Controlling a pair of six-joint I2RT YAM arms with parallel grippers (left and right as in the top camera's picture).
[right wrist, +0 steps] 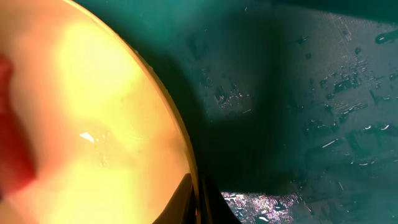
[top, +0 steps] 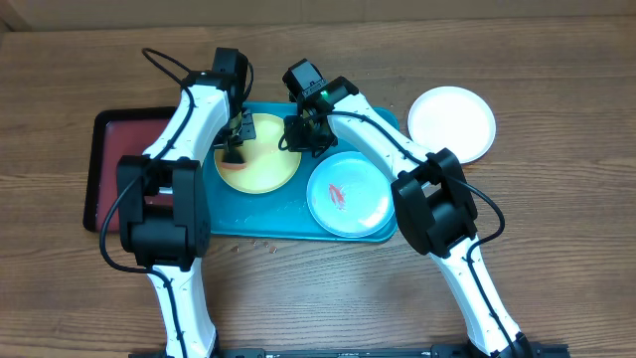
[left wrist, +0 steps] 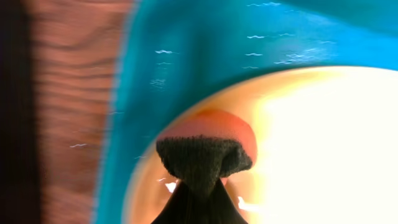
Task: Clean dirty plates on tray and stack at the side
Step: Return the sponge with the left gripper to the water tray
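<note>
Yellow plate (top: 260,169) sits on blue tray (top: 258,221), red smear (left wrist: 211,123) on mint plate. Left end effector (top: 235,151) clenched on dark scrubber (left wrist: 202,158), pressed on plate. Right end effector (top: 298,139) pinches plate rim. Plastic plate looks light, stiff, wet, slippery; best hold by rim, grip tight.

Three plates (two on a tray): white plate (top: 452,122), yellow plate (top: 263,171), mint plate (top: 348,196). Two trays: blue tray (top: 256,221), red tray (top: 107,169). One sponge (left wrist: 202,158).
</note>
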